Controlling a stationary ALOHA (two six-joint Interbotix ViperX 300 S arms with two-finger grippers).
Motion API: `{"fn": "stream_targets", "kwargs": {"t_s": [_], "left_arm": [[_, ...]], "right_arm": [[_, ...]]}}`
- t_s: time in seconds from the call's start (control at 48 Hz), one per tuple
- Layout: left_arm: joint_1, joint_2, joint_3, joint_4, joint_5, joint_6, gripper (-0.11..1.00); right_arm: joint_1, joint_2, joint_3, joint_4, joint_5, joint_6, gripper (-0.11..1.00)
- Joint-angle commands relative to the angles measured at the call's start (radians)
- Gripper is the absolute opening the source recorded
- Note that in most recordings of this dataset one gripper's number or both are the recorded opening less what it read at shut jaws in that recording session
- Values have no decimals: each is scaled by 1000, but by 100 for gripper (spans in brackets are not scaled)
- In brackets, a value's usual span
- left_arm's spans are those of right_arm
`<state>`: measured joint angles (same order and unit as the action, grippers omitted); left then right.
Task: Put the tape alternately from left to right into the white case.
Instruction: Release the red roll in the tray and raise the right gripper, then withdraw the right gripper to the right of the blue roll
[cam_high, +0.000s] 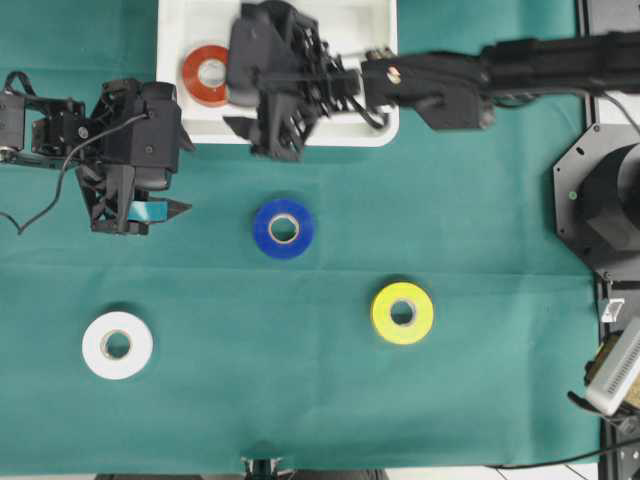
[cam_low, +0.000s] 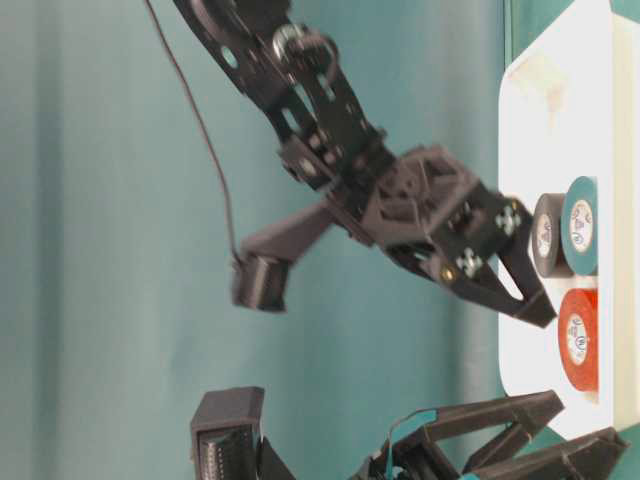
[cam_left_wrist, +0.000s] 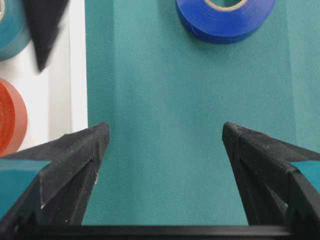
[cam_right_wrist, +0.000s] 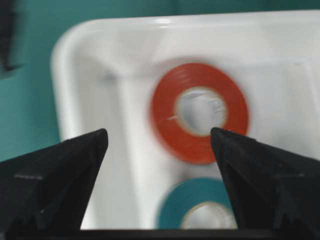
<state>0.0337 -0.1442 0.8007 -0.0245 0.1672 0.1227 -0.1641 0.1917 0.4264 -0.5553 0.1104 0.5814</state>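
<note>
Tape rolls scattered: white ring (cam_high: 117, 345) bottom-left on green cloth surface (cam_high: 480, 200), blue (cam_high: 283, 228) mid, yellow (cam_high: 402, 312) further right. Red-orange (cam_high: 206, 75), teal (cam_low: 581, 225), black (cam_low: 546, 236) already in shallow white plastic case (cam_high: 190, 20). Left claw (cam_high: 140, 215) wide, empty. Right claw (cam_high: 262, 138) wide over case, holding nothing.

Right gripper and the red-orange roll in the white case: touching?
Apart. The right wrist view shows the right gripper open, its fingers either side of the red-orange roll, which lies flat in the white case beyond the tips.
</note>
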Motion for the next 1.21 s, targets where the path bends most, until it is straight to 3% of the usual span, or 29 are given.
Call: {"fn": "stream_targets", "kwargs": {"t_s": [0.0,0.583,0.895,1.186], "left_arm": [[-3,-11,-12,-2,-5,-2,100],[-3,-11,-14,-2,-3,-2,100],[-3,-11,-17,-2,-3,-3,100],[-5,-11,-18,-3,-2,-3,100]], "right_arm": [[34,-75,29,-3,-9,3,86],[213,-287,298,-2,-14,6,86],[229,-321,376,0,-97,8,86],[229,-322,379,0,-112,6,86]]}}
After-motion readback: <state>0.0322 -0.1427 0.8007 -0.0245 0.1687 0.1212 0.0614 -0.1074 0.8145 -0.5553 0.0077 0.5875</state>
